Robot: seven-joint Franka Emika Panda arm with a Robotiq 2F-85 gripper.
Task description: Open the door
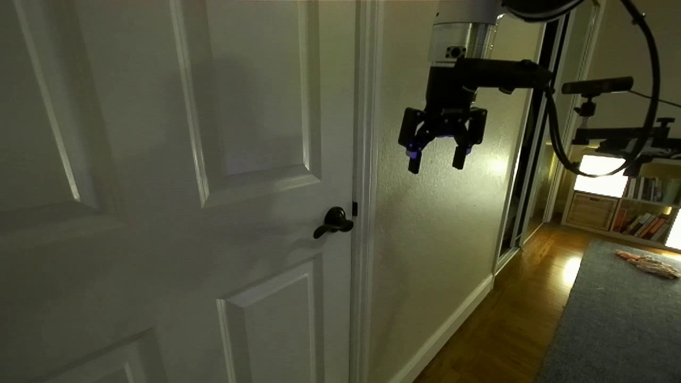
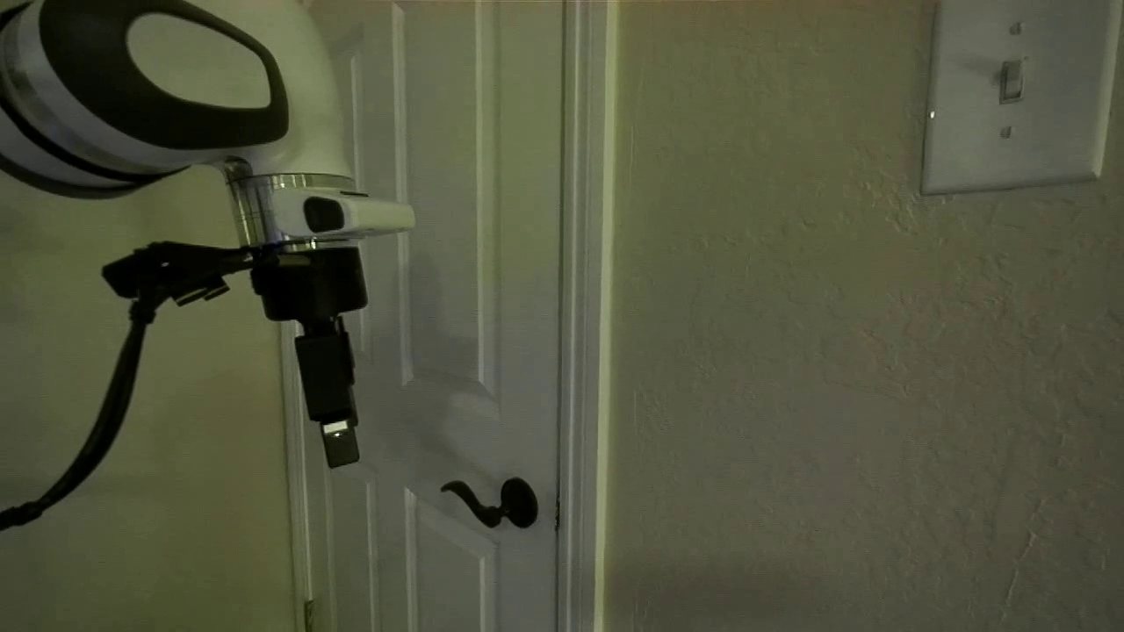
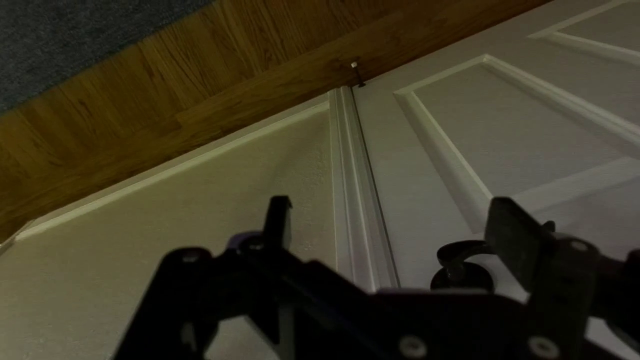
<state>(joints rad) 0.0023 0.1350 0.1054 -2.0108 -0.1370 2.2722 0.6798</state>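
Note:
The white panelled door [image 1: 260, 229] is shut in its frame and shows in both exterior views [image 2: 527, 263] and the wrist view [image 3: 400, 165]. Its dark lever handle [image 1: 335, 219] sits near the frame edge, with the lever pointing away from that edge; it also shows here [image 2: 518, 502]. My gripper [image 1: 436, 162] is open and empty, fingers pointing down, higher than the handle and apart from it. In an exterior view the fingers [image 2: 341, 446] are left of the lever. In the wrist view the handle [image 3: 462, 277] appears between the fingers [image 3: 390, 212], its lever partly hidden by the right finger.
A white door frame [image 1: 367, 213] and cream wall [image 1: 425, 239] adjoin the handle side. A light switch [image 2: 1012, 83] is on the wall. A small door stop [image 3: 357, 75] stands near the floor. A grey rug [image 1: 612, 319] and a bookshelf [image 1: 593, 210] lie farther off.

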